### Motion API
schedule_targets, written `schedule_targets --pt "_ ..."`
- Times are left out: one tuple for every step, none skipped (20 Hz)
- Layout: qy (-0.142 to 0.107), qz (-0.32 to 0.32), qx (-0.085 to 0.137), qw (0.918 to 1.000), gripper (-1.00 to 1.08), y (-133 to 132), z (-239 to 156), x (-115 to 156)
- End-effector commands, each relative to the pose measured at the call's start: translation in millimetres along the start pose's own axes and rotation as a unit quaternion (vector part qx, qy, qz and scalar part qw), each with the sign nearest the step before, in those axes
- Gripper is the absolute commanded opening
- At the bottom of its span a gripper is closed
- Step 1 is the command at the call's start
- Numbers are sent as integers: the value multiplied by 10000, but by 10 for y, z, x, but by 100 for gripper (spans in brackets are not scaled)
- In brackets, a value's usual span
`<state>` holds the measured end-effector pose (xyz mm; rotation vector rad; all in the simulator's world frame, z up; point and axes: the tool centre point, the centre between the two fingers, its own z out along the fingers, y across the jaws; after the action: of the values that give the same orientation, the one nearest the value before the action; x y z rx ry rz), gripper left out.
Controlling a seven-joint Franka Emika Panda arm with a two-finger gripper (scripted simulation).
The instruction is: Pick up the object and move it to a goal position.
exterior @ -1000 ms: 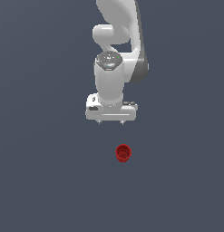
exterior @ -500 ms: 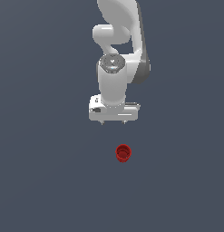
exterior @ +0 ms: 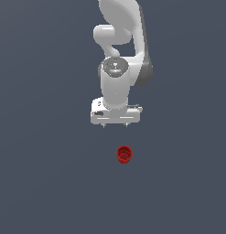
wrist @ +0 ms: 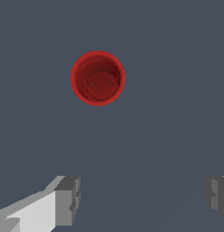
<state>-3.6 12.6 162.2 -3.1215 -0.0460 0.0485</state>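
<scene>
Looking at the exterior view first, I count one object [exterior: 124, 154], a small red cup-like cylinder standing upright on the flat dark grey counter [exterior: 45, 183], its open mouth turned upward and its rim a slightly brighter red than the shadowed inside. It sits alone, much narrower than my white hand block, and it lies lower in the picture than my end effector [exterior: 115, 124], a touch toward the exterior view's right of it, and clearly apart from it. My one arm [exterior: 121, 50] comes down from the top edge of that view, white with a grey band at the wrist, and only the two small finger tips show under the hand block, spread to about half its width with nothing between them. Turning to the wrist view, I see the same single object [wrist: 98, 78] from straight above: a round red ring with a ridged rim, a darker floor inside, and a few faint marks on that floor that I cannot make out. Two fingers [wrist: 68, 200] of my end effector [wrist: 143, 197] show at the edge of this picture, grey pads on white bodies, standing wide apart with bare counter [wrist: 177, 68] between them. The cup is outside that gap, well clear of both pads, and I hold nothing.
</scene>
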Motion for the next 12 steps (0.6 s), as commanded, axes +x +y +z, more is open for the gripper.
schedule_targets --pt "5 -117 -13 9999 100 -22 29 60" --pt "9 -178 -19 9998 100 -32 44 92" --pt "13 -246 -26 9997 100 -45 60 127" --pt "17 -320 -33 9995 100 -58 79 165" --pt "22 -400 -40 9992 100 -73 100 205" --pt "27 -486 -48 9988 100 -89 122 249" --pt "32 -579 -56 9983 100 -106 147 296" --pt "38 -677 -64 9977 100 -125 175 345" --pt "44 -782 -72 9969 100 -145 205 396" --pt "51 -893 -79 9960 100 -167 238 451" --pt "58 -1009 -87 9948 100 -190 273 507" --pt "65 -1122 -94 9936 100 -212 308 561"
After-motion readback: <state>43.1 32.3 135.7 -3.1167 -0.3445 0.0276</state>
